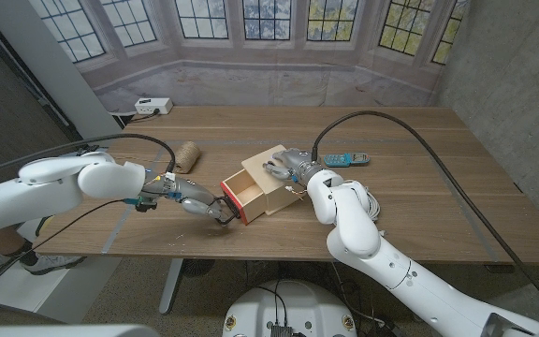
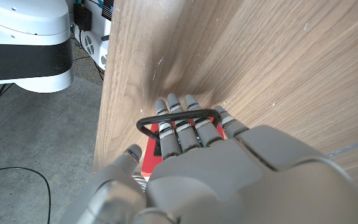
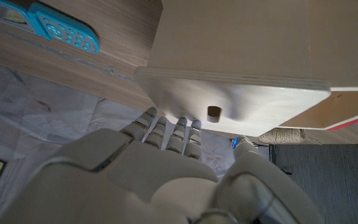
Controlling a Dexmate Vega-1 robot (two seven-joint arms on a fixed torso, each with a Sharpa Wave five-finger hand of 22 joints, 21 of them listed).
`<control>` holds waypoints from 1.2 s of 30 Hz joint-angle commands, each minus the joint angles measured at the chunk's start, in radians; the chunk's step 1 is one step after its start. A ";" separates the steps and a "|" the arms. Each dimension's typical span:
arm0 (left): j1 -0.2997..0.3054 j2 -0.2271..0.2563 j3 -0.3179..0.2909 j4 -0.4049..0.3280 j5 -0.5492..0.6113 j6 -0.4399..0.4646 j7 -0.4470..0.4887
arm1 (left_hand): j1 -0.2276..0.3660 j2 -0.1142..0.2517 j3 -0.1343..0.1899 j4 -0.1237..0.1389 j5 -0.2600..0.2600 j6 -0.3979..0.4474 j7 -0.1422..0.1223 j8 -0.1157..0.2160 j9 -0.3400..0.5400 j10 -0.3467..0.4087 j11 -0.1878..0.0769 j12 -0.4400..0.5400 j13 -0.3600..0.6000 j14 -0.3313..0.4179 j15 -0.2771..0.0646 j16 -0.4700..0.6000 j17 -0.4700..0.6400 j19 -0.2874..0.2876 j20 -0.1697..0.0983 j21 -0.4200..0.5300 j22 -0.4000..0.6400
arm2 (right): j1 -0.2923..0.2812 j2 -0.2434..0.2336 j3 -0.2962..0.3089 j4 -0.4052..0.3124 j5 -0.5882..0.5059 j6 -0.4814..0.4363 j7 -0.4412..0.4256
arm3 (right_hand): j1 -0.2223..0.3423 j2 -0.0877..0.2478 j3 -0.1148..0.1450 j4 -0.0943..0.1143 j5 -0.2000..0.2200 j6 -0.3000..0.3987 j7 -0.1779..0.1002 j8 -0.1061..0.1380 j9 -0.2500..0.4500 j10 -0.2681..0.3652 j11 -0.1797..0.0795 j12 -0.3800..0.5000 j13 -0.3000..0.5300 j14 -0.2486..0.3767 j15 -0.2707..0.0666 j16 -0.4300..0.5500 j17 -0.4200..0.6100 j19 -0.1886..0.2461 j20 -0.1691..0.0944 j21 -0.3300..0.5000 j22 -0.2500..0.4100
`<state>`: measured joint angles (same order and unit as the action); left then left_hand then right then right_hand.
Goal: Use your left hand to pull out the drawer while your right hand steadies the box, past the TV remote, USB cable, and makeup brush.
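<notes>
Drawer (image 1: 242, 194) sits partly pulled out of the wooden box (image 1: 274, 178), red front facing the left hand (image 1: 201, 206). Risk: the left fingers (image 2: 180, 124) are hooked through the black wire handle (image 2: 178, 117) rather than clamped, so a pull off the slide line could let it slip out or jam the drawer. Risk two: if the right hand (image 1: 289, 167) eases its press, the light box drags along with the drawer toward the left hand instead of opening. The right fingers (image 3: 169, 130) lie against the box top, spread, pressing and not wrapping; firm contact is hard to confirm from the wrist view, probably touching. Handle is around the left fingertips, drawer front just behind them. Blue TV remote (image 1: 346, 159) lies just beyond the box on the side away from the drawer, near the right arm's cable (image 1: 419, 140); a swing there could knock it. Twine spool (image 1: 188, 154) sits near the box, beyond the left hand.
</notes>
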<state>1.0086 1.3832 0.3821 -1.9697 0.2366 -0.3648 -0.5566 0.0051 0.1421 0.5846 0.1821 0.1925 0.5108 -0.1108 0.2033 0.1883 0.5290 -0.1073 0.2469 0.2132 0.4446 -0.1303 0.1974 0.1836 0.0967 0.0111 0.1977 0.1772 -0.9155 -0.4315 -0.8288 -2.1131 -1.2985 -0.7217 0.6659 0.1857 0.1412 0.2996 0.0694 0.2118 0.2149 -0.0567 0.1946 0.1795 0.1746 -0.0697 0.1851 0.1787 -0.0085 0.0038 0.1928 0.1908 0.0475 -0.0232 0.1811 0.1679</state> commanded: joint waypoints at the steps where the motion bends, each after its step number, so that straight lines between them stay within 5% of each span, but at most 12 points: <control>1: 0.016 0.019 -0.007 -0.015 -0.017 0.012 0.003 | 0.005 0.009 -0.005 -0.003 0.007 -0.001 0.002 -0.002 0.005 0.003 0.002 -0.006 0.004 0.009 0.003 -0.001 0.002 0.006 0.004 0.003 0.001 | 0.022 -0.015 -0.022 0.008 0.025 -0.042 -0.020 | -0.009 0.010 0.006 -0.001 0.005 0.009 0.000 0.002 0.002 0.004 0.004 0.005 0.003 0.003 0.000 0.006 0.000 0.000 -0.005 0.005 0.000; 36: 0.088 0.123 -0.036 -0.041 -0.076 0.021 0.063 | 0.006 0.010 -0.004 -0.003 0.007 -0.004 0.003 -0.003 0.006 0.004 0.002 -0.009 0.005 0.010 0.004 -0.001 0.002 0.011 0.004 0.004 0.001 | 0.068 -0.022 -0.068 0.041 0.030 -0.086 -0.042 | -0.008 0.007 0.016 -0.002 0.005 0.013 0.002 0.000 0.002 0.010 0.010 0.004 0.003 0.012 -0.005 0.007 -0.002 0.001 -0.006 0.007 0.000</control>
<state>1.0733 1.4714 0.3552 -2.0051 0.1746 -0.3466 -0.5237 0.0094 0.1464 0.5846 0.1821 0.1964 0.5088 -0.1088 0.2030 0.1890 0.5287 -0.1072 0.2388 0.2162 0.4484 -0.1268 0.1975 0.1835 0.0983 0.0127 0.1977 0.1772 -0.8627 -0.4546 -0.8848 -2.0838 -1.2660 -0.7981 0.6233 0.1844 0.1426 0.3093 0.0677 0.2117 0.2199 -0.0549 0.1883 0.1800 0.1794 -0.0644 0.1839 0.1792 -0.0049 0.0002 0.1928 0.1859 0.0475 -0.0232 0.1810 0.1679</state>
